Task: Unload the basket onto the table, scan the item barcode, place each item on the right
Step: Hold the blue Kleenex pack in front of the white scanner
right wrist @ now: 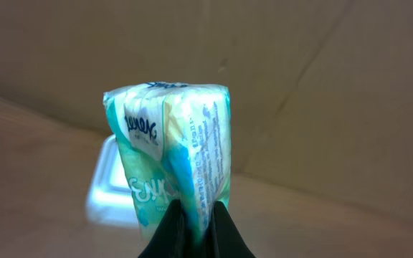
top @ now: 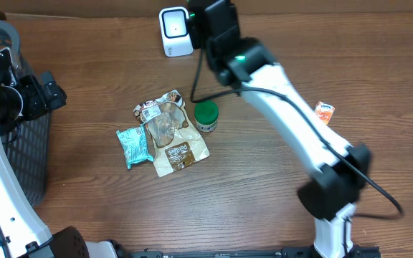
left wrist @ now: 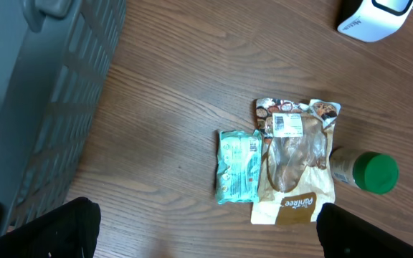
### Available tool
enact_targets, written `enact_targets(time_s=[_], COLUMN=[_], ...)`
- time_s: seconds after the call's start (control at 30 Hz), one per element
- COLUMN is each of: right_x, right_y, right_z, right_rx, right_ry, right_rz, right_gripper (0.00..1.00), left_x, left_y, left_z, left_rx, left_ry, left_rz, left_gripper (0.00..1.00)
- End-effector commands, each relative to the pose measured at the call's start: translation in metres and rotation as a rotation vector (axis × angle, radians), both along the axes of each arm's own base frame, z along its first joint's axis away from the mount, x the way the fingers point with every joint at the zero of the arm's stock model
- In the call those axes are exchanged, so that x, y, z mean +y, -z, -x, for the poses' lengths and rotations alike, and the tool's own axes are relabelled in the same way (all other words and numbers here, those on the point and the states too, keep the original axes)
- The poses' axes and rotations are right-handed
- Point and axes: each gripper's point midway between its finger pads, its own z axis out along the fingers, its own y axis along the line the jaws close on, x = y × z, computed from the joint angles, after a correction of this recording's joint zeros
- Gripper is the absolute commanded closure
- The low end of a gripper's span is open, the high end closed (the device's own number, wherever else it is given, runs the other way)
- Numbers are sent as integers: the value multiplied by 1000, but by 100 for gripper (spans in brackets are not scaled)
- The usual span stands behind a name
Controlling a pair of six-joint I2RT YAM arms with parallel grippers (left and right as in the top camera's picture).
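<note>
The item, a green and white packet point(right wrist: 171, 143), stands upright in the right wrist view with my right gripper point(right wrist: 196, 222) shut on its lower edge. Behind it, blurred, is the white scanner point(right wrist: 110, 190). From overhead the right gripper point(top: 201, 23) hovers just right of the scanner point(top: 176, 31) at the table's far edge, and the arm hides most of the packet. No barcode is readable on the packet's visible faces. My left gripper point(left wrist: 206, 236) is open and empty, high over the left side of the table.
A teal packet point(top: 133, 146), a brown and white pouch point(top: 181, 152) with a clear window and a green-lidded jar point(top: 206, 115) lie mid-table. A small orange packet point(top: 324, 110) is at the right. A black basket point(top: 20, 143) stands at the left edge.
</note>
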Motion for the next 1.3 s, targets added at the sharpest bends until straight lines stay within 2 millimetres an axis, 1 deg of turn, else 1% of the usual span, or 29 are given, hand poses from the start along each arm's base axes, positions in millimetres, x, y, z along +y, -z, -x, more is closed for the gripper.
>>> enact_targets(time_s=[0.0, 0.13, 0.27, 0.37, 0.47, 0.67, 0.8, 0.97, 1.17, 1.27], right_x=[-11, 8, 22, 38, 49, 57, 57, 61, 62, 67], right_y=[41, 78, 108, 129, 144, 167, 170, 162, 162, 155], right_z=[-28, -53, -70, -77, -82, -85, -85, -84, -83, -80], right_rx=[-30, -82, -134, -165, -199, -208, -205, -232, -233, -249], right_ry=[50, -23, -83, -169, -224, -266, -265, -250, -248, -246], right_rz=[295, 460, 573, 627, 663, 684, 686, 675, 675, 668], right_gripper=[96, 96, 96, 96, 96, 96, 96, 96, 96, 96], left_x=[-2, -2, -2, -1, -2, -2, -2, -2, -1, -2], left_y=[-4, -4, -4, -4, -4, -4, -4, -4, -4, -4], left_z=[-3, -3, -3, -3, -3, -3, -3, -3, -3, -3], left_rx=[-16, -16, -16, -16, -16, -16, -16, -16, -16, -16], left_ry=[20, 20, 20, 19, 20, 20, 20, 20, 19, 20], left_rz=[1, 1, 1, 1, 2, 2, 1, 1, 1, 1], left_gripper=[0, 0, 1, 0, 0, 0, 0, 0, 1, 0])
